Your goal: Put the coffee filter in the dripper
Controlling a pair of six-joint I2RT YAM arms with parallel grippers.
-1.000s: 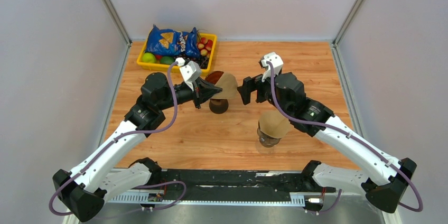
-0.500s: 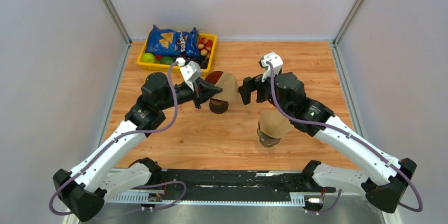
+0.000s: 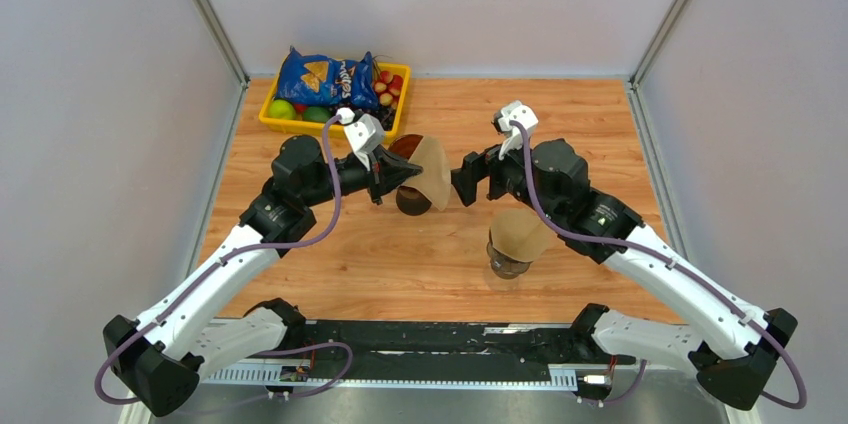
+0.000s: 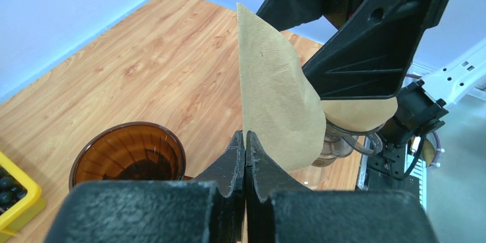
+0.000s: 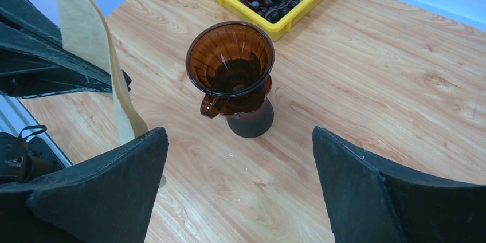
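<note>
My left gripper is shut on the lower edge of a tan paper coffee filter, holding it upright in the air. The filter hangs just right of the amber glass dripper, which stands on the wooden table. In the left wrist view the dripper is low on the left with nothing inside it. My right gripper is open wide, facing the filter and the dripper. Its left finger is close to the filter's free edge. Nothing lies between its fingers.
A clear glass dripper topped with a stack of tan filters stands under my right arm. A yellow tray holding fruit and a blue chip bag sits at the back left.
The left gripper has barely moved, but the filter in it reaches slightly lower in the top view. The right gripper has shifted a little.
</note>
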